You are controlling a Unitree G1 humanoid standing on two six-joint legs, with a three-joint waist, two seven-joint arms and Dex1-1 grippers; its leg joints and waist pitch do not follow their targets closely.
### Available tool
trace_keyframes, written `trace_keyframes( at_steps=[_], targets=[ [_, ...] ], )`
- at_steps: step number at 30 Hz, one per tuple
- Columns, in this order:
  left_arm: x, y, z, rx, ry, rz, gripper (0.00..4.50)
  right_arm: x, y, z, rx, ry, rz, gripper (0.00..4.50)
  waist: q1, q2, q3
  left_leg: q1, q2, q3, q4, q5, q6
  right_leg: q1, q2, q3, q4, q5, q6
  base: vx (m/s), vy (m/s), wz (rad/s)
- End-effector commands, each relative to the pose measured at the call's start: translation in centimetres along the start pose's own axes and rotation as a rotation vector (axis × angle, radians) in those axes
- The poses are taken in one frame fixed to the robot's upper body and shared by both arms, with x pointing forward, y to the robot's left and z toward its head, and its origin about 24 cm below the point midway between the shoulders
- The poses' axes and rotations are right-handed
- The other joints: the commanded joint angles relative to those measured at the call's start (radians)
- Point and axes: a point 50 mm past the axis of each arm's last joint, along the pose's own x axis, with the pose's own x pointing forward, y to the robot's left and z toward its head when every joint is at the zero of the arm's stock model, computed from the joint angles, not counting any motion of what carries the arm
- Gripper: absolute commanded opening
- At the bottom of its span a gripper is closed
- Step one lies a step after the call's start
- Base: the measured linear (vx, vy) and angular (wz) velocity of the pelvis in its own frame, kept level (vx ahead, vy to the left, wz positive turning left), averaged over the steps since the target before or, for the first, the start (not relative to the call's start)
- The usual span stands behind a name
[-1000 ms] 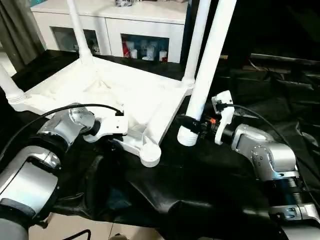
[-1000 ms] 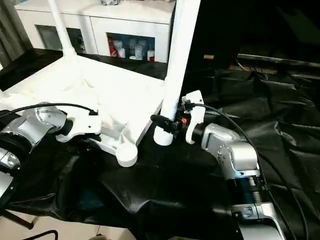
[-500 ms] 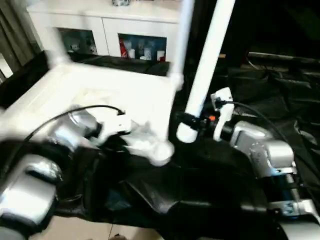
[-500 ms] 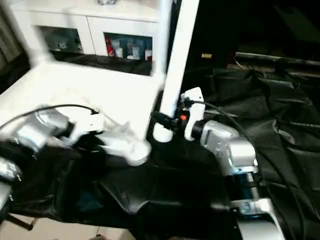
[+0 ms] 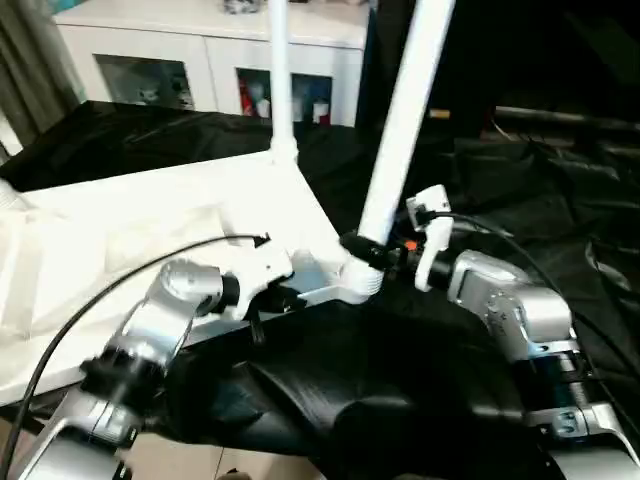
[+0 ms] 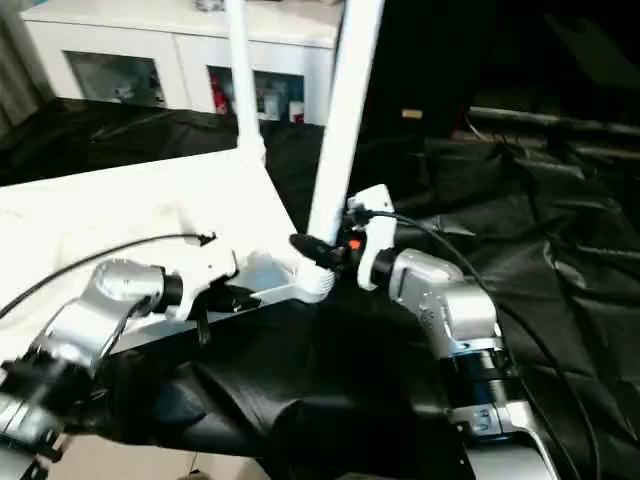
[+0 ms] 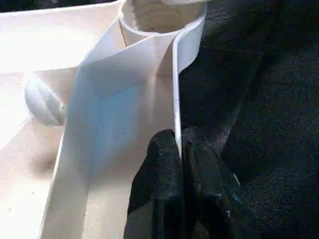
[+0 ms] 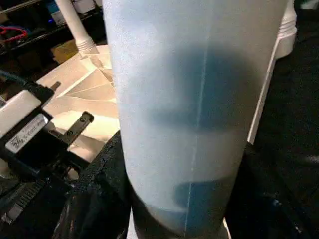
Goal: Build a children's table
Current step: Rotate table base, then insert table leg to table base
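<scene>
Left end effector [image 7: 180,164] pinches the top's rim [image 7: 175,84] at centre frame — right end effector [image 5: 352,247] grips a leg [image 5: 400,120] just beside it.

I read the rimmed plastic table top [image 5: 150,230] as plain white, unpatterned. The tapered tube leg [image 5: 405,120] is the same white. The cloth draped over the bench [image 5: 520,190] is solid black. My forearms [image 5: 510,310] are silver with white housings. The fingers [image 7: 164,164] are black. The glass-door cabinet [image 5: 200,45] is white.
</scene>
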Motion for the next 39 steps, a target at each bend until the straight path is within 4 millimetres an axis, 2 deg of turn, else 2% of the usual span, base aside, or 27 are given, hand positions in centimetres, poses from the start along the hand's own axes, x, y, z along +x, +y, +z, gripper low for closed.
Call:
trace_keyframes(
  at_steps=[1,3,6,11,13,20,21,25,27,30,32,33,39],
  targets=[
    [0.0,-0.2,0.0,0.015,0.012,0.001,0.57,-0.1,-0.2,0.9,-0.028,-0.016,0.0,1.91,0.005,-0.004,-0.07,0.004,-0.001,0.012,-0.07,-0.187,0.004,0.058,-0.066,0.042,-0.086,-0.312,-0.134,0.0,0.0,0.0],
    [-0.2,0.0,0.3,0.022,0.001,0.015,0.57,-0.1,-0.4,0.9,-0.032,-0.016,-0.006,1.91,0.006,-0.008,-0.072,0.002,-0.002,0.013,-0.069,-0.169,0.004,0.06,-0.065,0.043,-0.081,-0.27,-0.141,0.0,0.0,0.0],
    [-0.2,0.4,0.7,0.024,-0.026,0.051,0.98,-0.1,-0.6,1.1,-0.035,-0.017,-0.009,1.91,0.007,-0.008,-0.072,0.001,-0.004,0.014,-0.068,-0.167,0.005,0.06,-0.065,0.043,-0.081,-0.257,-0.147,0.0,0.0,0.0],
    [0.1,0.8,0.9,0.017,-0.038,0.069,0.98,-0.2,-0.6,1.1,-0.042,-0.015,-0.006,1.91,0.012,-0.009,-0.072,0.002,-0.003,0.013,-0.068,-0.167,0.004,0.06,-0.066,0.043,-0.083,-0.273,-0.136,0.0,0.0,0.0],
    [0.3,0.9,0.9,0.009,-0.041,0.067,0.98,-0.2,-0.6,1.1,-0.043,-0.015,-0.006,1.91,0.013,-0.001,-0.072,0.003,-0.004,0.013,-0.068,-0.173,0.001,0.058,-0.065,0.043,-0.084,-0.276,-0.135,0.0,0.0,0.0],
    [0.8,0.9,1.0,-0.02,-0.055,0.048,0.98,-0.3,-0.6,1.1,-0.048,-0.015,-0.01,1.91,0.015,-0.001,-0.073,0.003,-0.004,0.012,-0.069,-0.188,-0.006,0.06,-0.064,0.042,-0.083,-0.254,-0.145,0.0,0.0,0.0],
    [0.8,0.9,0.9,-0.019,-0.048,0.047,0.7,-0.3,-0.6,1.1,-0.05,-0.015,-0.013,1.91,0.016,0.0,-0.073,0.003,-0.004,0.011,-0.069,-0.188,-0.006,0.061,-0.065,0.042,-0.084,-0.256,-0.145,0.0,0.0,0.0],
    [0.8,0.8,0.5,-0.02,-0.031,0.033,0.58,-0.3,-0.7,1.2,-0.066,-0.023,-0.029,1.91,0.015,-0.001,-0.071,0.003,-0.004,0.011,-0.069,-0.199,-0.007,0.06,-0.065,0.042,-0.087,-0.28,-0.139,0.0,0.0,0.0],
    [0.7,0.8,0.2,-0.026,-0.021,0.022,0.28,-0.3,-0.8,1.4,-0.089,-0.024,-0.047,1.91,0.015,-0.002,-0.07,0.004,-0.004,0.011,-0.07,-0.208,-0.01,0.058,-0.066,0.041,-0.09,-0.307,-0.132,0.0,0.0,0.0],
    [0.4,0.7,-0.4,-0.035,0.004,0.006,0.07,0.3,-1.0,1.0,-0.154,0.015,-0.076,1.91,0.011,-0.005,-0.071,0.002,-0.005,0.01,-0.071,-0.2,-0.014,0.06,-0.066,0.041,-0.087,-0.315,-0.128,0.0,0.0,0.0],
    [0.4,0.8,-0.5,-0.032,0.01,0.008,0.0,0.6,-1.0,0.7,-0.169,0.032,-0.082,1.91,0.008,-0.003,-0.07,0.004,-0.004,0.01,-0.071,-0.207,-0.014,0.057,-0.066,0.041,-0.088,-0.314,-0.133,0.0,0.0,0.0],
    [0.3,0.8,-0.5,-0.032,0.011,0.007,0.0,0.8,-1.0,0.6,-0.18,0.038,-0.091,1.91,0.006,-0.007,-0.071,0.002,-0.004,0.011,-0.07,-0.199,-0.01,0.058,-0.066,0.042,-0.086,-0.301,-0.137,0.0,0.0,0.0],
    [0.2,0.6,-0.3,-0.054,-0.03,-0.001,0.0,1.6,-1.0,0.4,-0.169,0.049,-0.077,1.91,0.003,-0.011,-0.07,0.003,-0.003,0.012,-0.07,-0.2,-0.003,0.058,-0.067,0.042,-0.085,-0.301,-0.145,0.0,0.0,0.0]
  ],
)
